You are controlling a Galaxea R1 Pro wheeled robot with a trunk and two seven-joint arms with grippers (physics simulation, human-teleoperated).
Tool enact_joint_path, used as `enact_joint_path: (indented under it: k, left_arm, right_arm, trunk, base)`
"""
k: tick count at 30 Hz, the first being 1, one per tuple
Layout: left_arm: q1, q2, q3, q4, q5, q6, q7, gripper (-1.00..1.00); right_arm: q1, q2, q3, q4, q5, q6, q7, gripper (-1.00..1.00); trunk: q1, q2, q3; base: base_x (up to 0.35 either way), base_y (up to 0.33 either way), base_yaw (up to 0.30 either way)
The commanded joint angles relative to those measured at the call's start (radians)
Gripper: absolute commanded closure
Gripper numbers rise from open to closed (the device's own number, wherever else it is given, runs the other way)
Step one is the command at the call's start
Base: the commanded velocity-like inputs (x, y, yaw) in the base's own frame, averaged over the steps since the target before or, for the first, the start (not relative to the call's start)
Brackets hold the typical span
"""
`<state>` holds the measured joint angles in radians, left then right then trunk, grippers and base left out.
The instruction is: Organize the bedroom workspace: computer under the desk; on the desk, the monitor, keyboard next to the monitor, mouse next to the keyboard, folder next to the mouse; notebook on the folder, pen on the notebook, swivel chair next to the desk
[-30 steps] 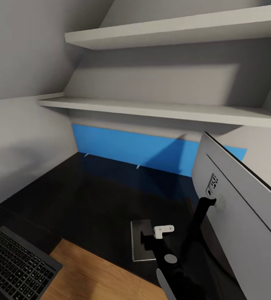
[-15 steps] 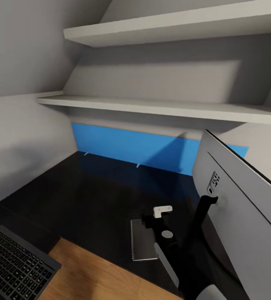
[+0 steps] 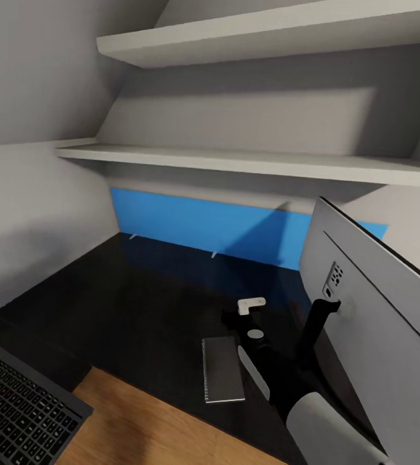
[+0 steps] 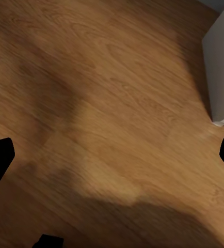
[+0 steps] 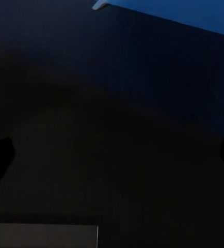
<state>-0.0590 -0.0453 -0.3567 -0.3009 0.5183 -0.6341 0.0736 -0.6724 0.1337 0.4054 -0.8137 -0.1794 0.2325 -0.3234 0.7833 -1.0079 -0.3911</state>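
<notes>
- Two task things share the black desk (image 3: pixel 126 297): the monitor (image 3: pixel 371 310) stands at its right, back toward the camera, and the small grey notebook (image 3: pixel 223 369) lies flat near the front edge, just left of the monitor's neck
- Keyboard (image 3: pixel 19 413) lies low at the left, seemingly off the desktop
- Right gripper (image 3: pixel 245 309) has pushed forward past the notebook since a second ago; its wrist view shows fingertips spread wide, nothing held; next likely calls for lowering onto the notebook
- Left gripper (image 4: pixel 112 155) hangs wide apart over wood floor (image 4: pixel 101 93)
</notes>
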Motion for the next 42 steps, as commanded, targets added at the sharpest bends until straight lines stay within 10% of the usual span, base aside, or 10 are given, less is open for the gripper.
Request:
enact_joint_path:
  k: [1, 13, 42]
  left_arm:
    - [-0.001, 0.001, -0.008, 0.000, 0.003, -0.004, 0.008, -1.00]
    - [-0.001, 0.000, -0.008, 0.000, 0.003, -0.004, 0.008, -1.00]
    - [-0.001, 0.002, -0.007, -0.001, 0.003, -0.007, 0.013, -1.00]
  right_arm:
    - [-0.013, 0.003, 0.004, 0.018, -0.013, 0.006, -0.008, -1.00]
    - [-0.134, 0.029, 0.003, 0.221, -0.097, 0.021, -0.007, -1.00]
    - [-0.160, 0.032, -0.001, 0.250, -0.202, 0.150, -0.010, -1.00]
  trunk:
    - [0.004, -0.008, -0.004]
    - [0.050, -0.092, -0.042]
    - [0.138, -0.253, -0.114]
  base:
    - [0.000, 0.000, 0.000]
    - [0.000, 0.000, 0.000]
    - [0.000, 0.000, 0.000]
